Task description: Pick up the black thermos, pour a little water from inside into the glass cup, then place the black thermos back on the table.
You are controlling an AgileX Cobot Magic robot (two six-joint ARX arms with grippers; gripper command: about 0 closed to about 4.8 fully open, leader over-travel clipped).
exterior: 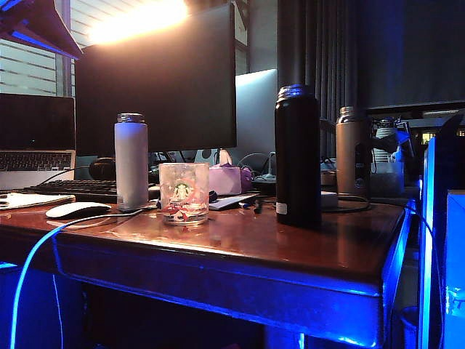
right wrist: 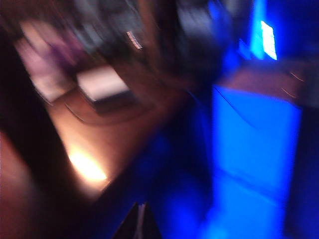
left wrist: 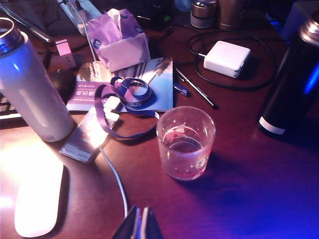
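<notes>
Black thermos (exterior: 297,156) upright beside glass cup (exterior: 183,193); both pincers closed.

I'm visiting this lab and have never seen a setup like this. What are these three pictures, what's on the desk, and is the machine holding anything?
It is a robot with two arms, each ending in a two-finger gripper. One picture comes from a camera off the arms, looking across the table. The other two come from cameras on each wrist.

On the table stand the black thermos, the glass cup, a white bottle and a tan bottle, plus a mouse, a white charger and a lanyard.

The left gripper hangs above the table near the cup, shut and empty. The right gripper is also shut and empty; its picture is blurred. Only the left arm shows in the table view. Nothing is held.
</notes>
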